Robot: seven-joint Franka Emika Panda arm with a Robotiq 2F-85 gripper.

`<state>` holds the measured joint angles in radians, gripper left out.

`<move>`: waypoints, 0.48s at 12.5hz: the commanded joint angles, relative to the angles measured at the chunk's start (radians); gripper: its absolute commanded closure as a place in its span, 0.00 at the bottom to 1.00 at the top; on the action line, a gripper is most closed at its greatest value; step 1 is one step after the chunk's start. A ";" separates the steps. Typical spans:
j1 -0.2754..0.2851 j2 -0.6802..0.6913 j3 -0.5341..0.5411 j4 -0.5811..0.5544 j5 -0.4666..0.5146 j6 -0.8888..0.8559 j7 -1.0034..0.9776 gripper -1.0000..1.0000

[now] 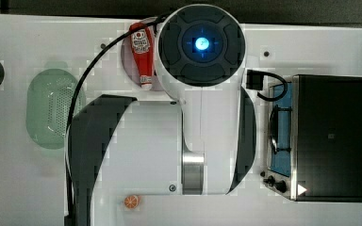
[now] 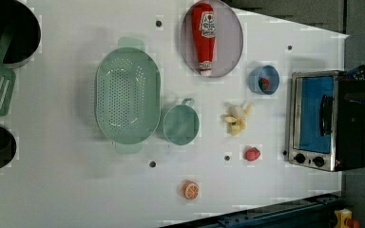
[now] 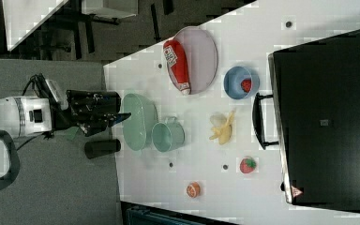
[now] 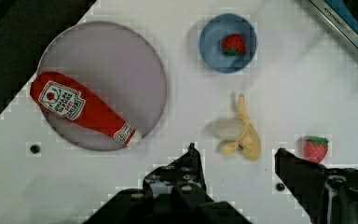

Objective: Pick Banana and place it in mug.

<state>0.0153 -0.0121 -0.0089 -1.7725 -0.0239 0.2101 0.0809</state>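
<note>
Banana (image 4: 240, 136) lies loose on the white worktop (image 4: 177, 107), just ahead of the claw (image 4: 237, 161), whose fingers stand apart and empty. Its peel flaps splay, so a closing pinch could catch only a flap and drop it. A strawberry (image 4: 315, 148) sits near one finger and might get nudged. Beyond, the mug (image 2: 181, 124) touches the colander (image 2: 127, 94); open room lies between fruit and mug.

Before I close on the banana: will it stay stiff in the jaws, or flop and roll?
The banana looks half peeled, with loose flaps splayed on the table, so it will probably flop if grabbed by a flap. Its curved, flat-lying shape makes rolling unlikely. It looks like a light toy; the open gripper could easily nudge it.
</note>
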 commanded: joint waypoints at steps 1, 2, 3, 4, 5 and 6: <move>-0.014 -0.392 -0.053 -0.221 0.010 -0.244 -0.115 0.22; -0.014 -0.388 -0.053 -0.232 0.010 -0.244 -0.115 0.03; -0.014 -0.378 -0.053 -0.250 0.010 -0.238 -0.115 0.00; -0.014 -0.365 -0.053 -0.268 0.010 -0.219 -0.115 0.00; -0.014 -0.343 -0.053 -0.297 0.010 -0.163 -0.115 0.00; -0.014 -0.319 -0.053 -0.328 0.010 -0.097 -0.115 0.00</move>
<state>0.0139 -0.4290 -0.0751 -2.0371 -0.0249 0.1320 0.0389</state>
